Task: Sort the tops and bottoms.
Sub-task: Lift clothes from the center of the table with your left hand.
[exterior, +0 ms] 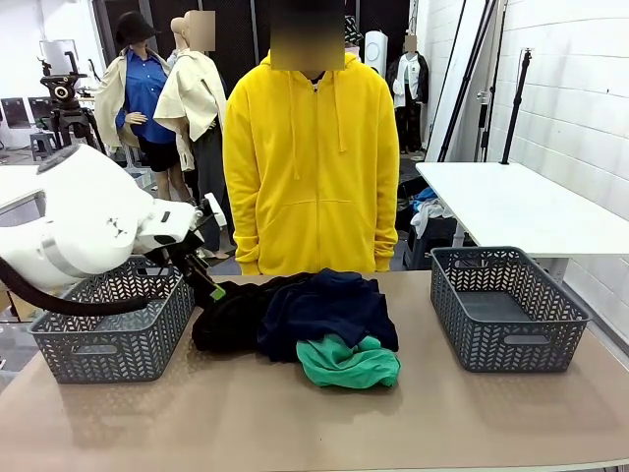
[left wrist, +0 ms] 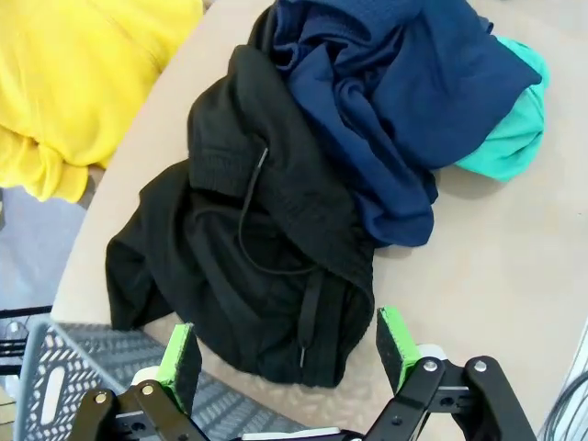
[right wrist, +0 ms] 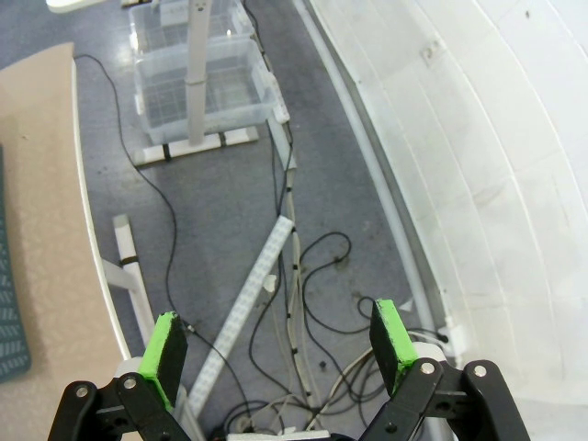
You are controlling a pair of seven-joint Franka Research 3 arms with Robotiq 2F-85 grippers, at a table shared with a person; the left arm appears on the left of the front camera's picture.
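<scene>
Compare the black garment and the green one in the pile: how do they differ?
Place: the black garment lies at the pile's left, by the left basket; the green garment at its front right. Spread: black covers more table than green. Black shows a drawstring; green none. Both lie crumpled against the navy garment.

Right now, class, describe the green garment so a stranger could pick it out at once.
Find the tan table, then the heap of clothes between the left grey basket and the right grey basket. At the heap's corner nearest the robot, partly tucked under the navy garment, lies the green garment. It alone is bright, beside navy and the black garment.
</scene>
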